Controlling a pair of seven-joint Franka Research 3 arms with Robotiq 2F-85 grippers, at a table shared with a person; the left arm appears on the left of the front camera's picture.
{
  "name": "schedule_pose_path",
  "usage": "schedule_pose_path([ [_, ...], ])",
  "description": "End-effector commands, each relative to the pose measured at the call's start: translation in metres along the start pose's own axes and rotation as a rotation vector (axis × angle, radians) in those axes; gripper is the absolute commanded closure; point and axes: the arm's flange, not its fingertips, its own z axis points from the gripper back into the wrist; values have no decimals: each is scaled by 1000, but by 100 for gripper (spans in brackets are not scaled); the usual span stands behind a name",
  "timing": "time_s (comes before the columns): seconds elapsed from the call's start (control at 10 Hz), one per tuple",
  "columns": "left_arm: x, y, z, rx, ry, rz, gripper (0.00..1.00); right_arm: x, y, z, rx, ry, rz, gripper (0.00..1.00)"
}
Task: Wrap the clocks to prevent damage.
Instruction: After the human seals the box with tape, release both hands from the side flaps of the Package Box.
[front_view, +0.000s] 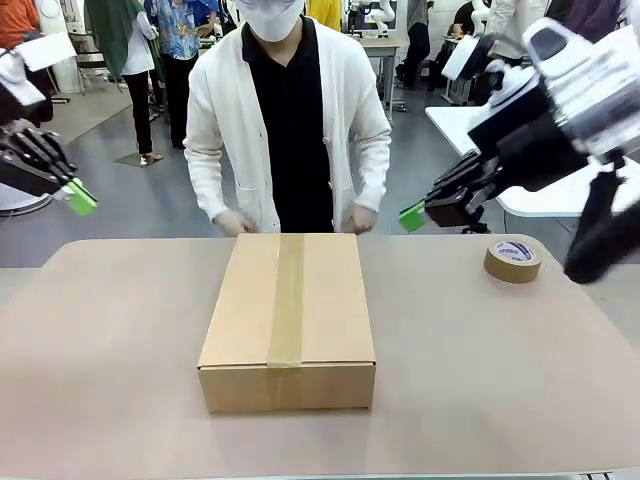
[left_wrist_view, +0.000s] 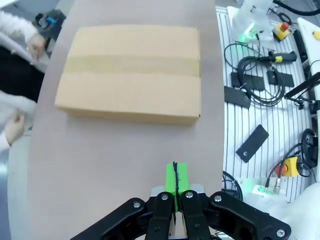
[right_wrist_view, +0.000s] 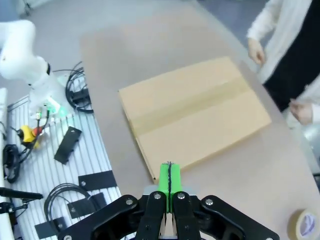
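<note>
Front view gives you a cardboard box (front_view: 288, 318) sitting mid-table, flaps down and a strip of tape (front_view: 288, 298) run along its seam, so whatever is inside is already sealed away. You cannot see the clocks anywhere; my guess is that they are inside that box, but nothing in view confirms it. The person stands at the far edge with a hand (front_view: 232, 222) at each rear corner of the box, which reads as steadying it or getting ready to move it. The tape roll (front_view: 513, 260) lies flat on the table (front_view: 110, 350) off to your right, well apart from the box, likely set aside once the seam was done.

Your left gripper (front_view: 80, 197) hangs raised at the left edge, clear of the table, jaws pressed fully together on nothing. Your right gripper (front_view: 412, 216) is likewise lifted, near the person's side and above the table's far edge, jaws also closed tight and empty. In both wrist views the green pads (left_wrist_view: 175, 178) meet with no gap, and the box lies well ahead of them. Both arms are still moving, out of the way so the person has free access to the box.
</note>
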Motion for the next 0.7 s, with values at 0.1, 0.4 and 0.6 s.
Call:
schedule_pose_path([
  [0.1, 0, 0, 0, 0, 0, 0, 100, -14, -24, -19, 19, 65, -36, 99],
  [0.4, 0, 0, 0, 0, 0, 0, 100, 0, 5, 4, -24, 19, 0, 99],
  [0.6, 0, 0, 0, 0, 0, 0, 100, 0, 5, 4, -24, 19, 0, 99],
])
